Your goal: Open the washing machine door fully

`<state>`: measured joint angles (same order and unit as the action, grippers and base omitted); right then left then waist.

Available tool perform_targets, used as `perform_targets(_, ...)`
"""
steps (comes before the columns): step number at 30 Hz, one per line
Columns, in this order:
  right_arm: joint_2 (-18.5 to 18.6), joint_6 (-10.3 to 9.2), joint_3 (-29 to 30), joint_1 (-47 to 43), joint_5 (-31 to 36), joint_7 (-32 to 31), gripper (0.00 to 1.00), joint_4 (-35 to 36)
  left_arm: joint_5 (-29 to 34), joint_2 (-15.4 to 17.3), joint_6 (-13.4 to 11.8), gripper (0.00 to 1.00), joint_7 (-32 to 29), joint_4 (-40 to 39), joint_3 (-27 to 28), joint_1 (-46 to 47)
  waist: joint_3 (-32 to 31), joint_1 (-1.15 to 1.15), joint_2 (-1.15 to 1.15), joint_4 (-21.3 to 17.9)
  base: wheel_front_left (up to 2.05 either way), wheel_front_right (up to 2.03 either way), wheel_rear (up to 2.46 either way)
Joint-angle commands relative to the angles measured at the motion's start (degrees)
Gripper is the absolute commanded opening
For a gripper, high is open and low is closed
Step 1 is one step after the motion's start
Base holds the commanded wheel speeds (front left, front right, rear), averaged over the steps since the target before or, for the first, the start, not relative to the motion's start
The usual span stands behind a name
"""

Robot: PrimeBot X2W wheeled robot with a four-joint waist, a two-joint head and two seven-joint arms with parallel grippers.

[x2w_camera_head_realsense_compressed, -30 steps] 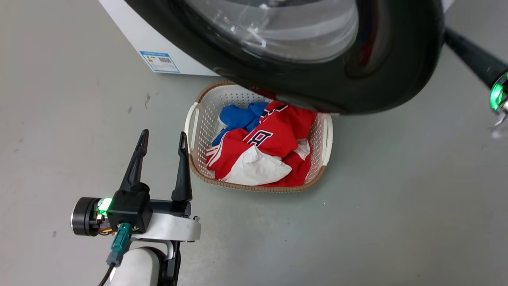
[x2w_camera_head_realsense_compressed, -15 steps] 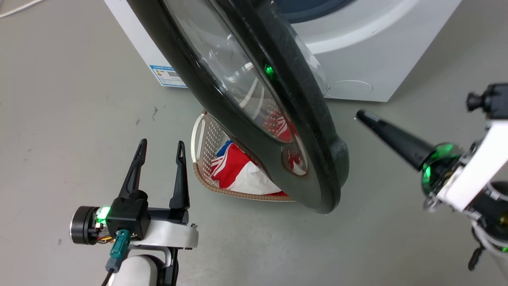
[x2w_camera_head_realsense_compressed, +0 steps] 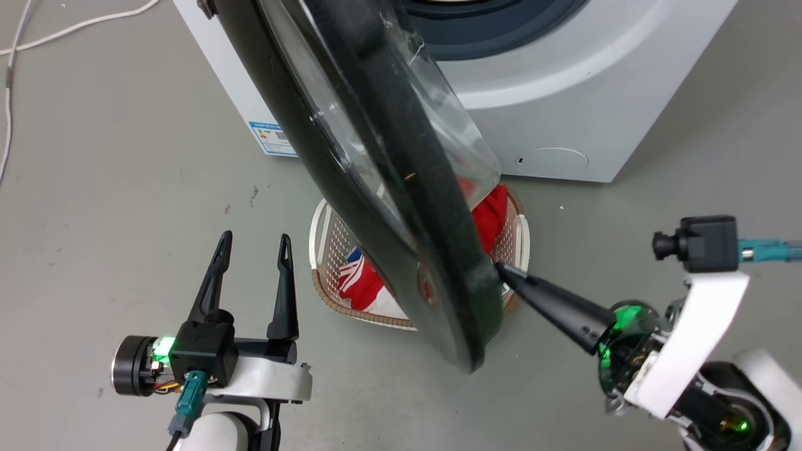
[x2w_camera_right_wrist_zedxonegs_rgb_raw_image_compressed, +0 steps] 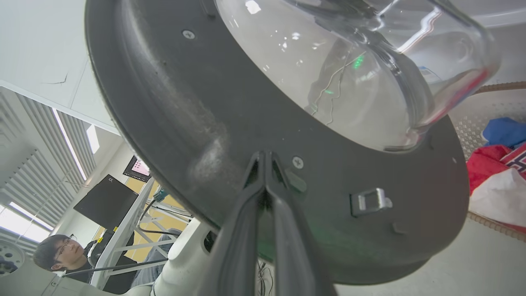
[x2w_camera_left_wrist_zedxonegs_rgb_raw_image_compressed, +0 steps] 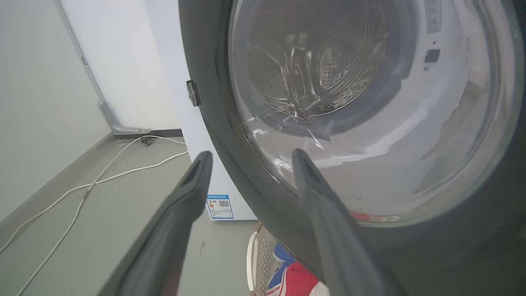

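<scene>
The washing machine door stands swung out from the white washing machine, edge-on to the head view, its bulging glass bowl facing right. My right gripper is shut, its tip touching the door's inner face near the lower rim. In the right wrist view the closed fingertips press on the door's dark inner ring, left of a metal latch. My left gripper hangs open at the lower left, apart from the door. Its wrist view looks between its fingers at the door's outer glass.
A white laundry basket with red, white and blue clothes sits on the floor under the door. White cables trail across the grey floor at the left. A person sits far off behind the door in the right wrist view.
The door has swung further out to the left. My right gripper has moved in from the right and now touches the door's inner face. The head camera has shifted too. The left gripper has stayed put.
</scene>
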<state>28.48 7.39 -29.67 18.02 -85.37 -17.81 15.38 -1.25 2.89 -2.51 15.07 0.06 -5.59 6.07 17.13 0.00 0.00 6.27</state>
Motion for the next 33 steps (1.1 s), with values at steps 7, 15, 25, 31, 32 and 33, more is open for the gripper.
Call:
perform_targets(7, -2.92, 0.18, -5.21, -2.03, -0.59, 1.47, 0.00, -0.44, 0.66, 0.03, 0.35, 1.00, 0.16, 0.20, -0.01, -1.07, -1.62, 0.00, 0.00, 0.38, 0.00, 0.00, 0.00)
perform_targets(15, -5.68, 0.18, -9.82, -2.54, -0.88, 3.56, 0.00, -2.66, 0.83, 0.05, 0.42, 1.00, 0.16, 0.47, 0.21, -1.98, -3.36, 0.00, 0.00, 0.36, 0.00, 0.00, 0.00)
perform_targets(25, -5.60, 0.18, -8.62, -5.90, -0.38, 12.16, 0.00, -4.16, 0.95, 0.49, 0.32, 1.00, 0.16, 0.57, 0.59, -3.97, -6.61, 0.00, 0.00, -0.35, 0.00, 0.00, 0.00)
perform_targets(31, -3.78, 0.17, -4.43, -8.57, 4.09, 24.01, 0.00, -4.08, 0.97, 0.74, 0.28, 1.00, 0.16, 0.78, 0.85, -5.48, -9.20, 0.00, 0.00, -1.13, 0.00, 0.00, 0.00)
perform_targets(32, -3.36, 0.18, -3.75, -8.99, 5.38, 26.45, 0.00, -4.41, 0.97, 0.78, 0.25, 1.00, 0.16, 0.81, 0.89, -5.73, -9.70, 0.00, 0.00, -1.26, 0.00, 0.00, 0.00)
perform_targets(33, -2.91, 0.17, -2.98, -9.41, 6.99, 28.86, 0.00, -4.88, 0.96, 0.80, 0.22, 1.00, 0.16, 0.80, 0.95, -6.06, -10.09, 0.00, 0.00, -1.39, 0.00, 0.00, 0.00)
